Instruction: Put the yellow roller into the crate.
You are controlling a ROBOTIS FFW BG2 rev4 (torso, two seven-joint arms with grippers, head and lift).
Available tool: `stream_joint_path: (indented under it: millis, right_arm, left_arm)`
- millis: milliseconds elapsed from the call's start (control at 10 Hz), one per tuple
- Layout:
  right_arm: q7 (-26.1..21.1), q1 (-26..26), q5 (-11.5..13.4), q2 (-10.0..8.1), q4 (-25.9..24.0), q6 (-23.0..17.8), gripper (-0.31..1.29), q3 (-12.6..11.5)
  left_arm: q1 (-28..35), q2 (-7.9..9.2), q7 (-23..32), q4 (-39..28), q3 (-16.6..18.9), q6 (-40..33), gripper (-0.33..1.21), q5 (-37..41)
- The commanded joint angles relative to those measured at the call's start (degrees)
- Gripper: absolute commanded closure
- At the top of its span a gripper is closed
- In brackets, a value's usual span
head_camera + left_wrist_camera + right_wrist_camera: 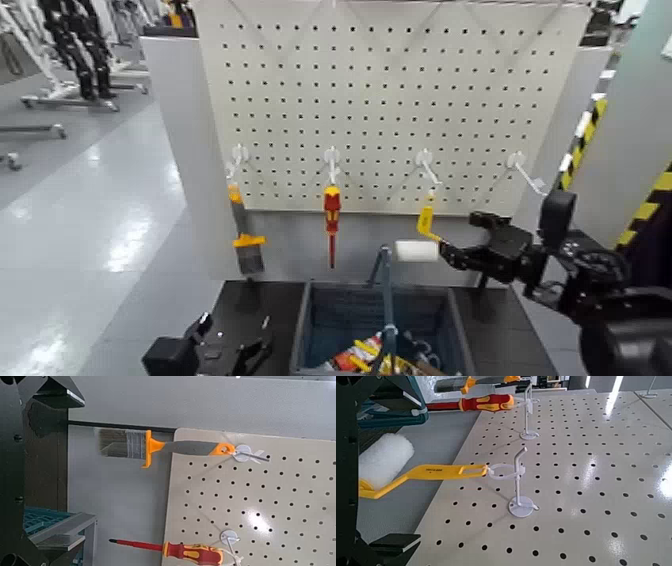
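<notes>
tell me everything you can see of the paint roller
The paint roller has a flat yellow handle, plastic by its look, and a fluffy white sleeve. It hangs by its handle end from a white hook on the pegboard, sleeve low, above the crate. The open right gripper is beside it; whether they touch is unclear.

Brush (248,240), screwdriver (332,215) and roller (417,250) hang left to right on the pegboard (380,100). The crate (462,345) stands below them.

left gripper (236,336): low, fingers (59,390) spread | right gripper (462,236): higher, reaching inward, fingers (396,545) wide apart
</notes>
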Motion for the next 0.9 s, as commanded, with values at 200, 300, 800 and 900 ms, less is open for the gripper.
stream_joint_path:
  millis: [200, 300, 800, 900]
  right_arm:
    - [2.19, -5.28, -0.65, -0.64, 6.61, -2.34, 0.13, 3.54]
    - [2.63, -6.42, -0.91, -0.64, 8.19, -2.96, 0.13, 4.33]
    - [4.92, -11.96, -2.93, 0.24, 17.33, -6.74, 0.13, 8.37]
    - [5.18, -12.66, -3.2, 0.42, 18.48, -7.18, 0.13, 8.81]
  left_arm:
    - [-0.18, 0.0, -0.11, 0.0, -0.14, 0.11, 0.11, 0.0]
    - [-0.18, -0.09, -0.11, 0.0, -0.14, 0.2, 0.11, 0.0]
    - [-0.44, -0.09, -0.11, 0.09, -0.22, 0.2, 0.11, 0.0]
    - [-0.53, -0.09, -0.11, 0.09, -0.22, 0.2, 0.11, 0.0]
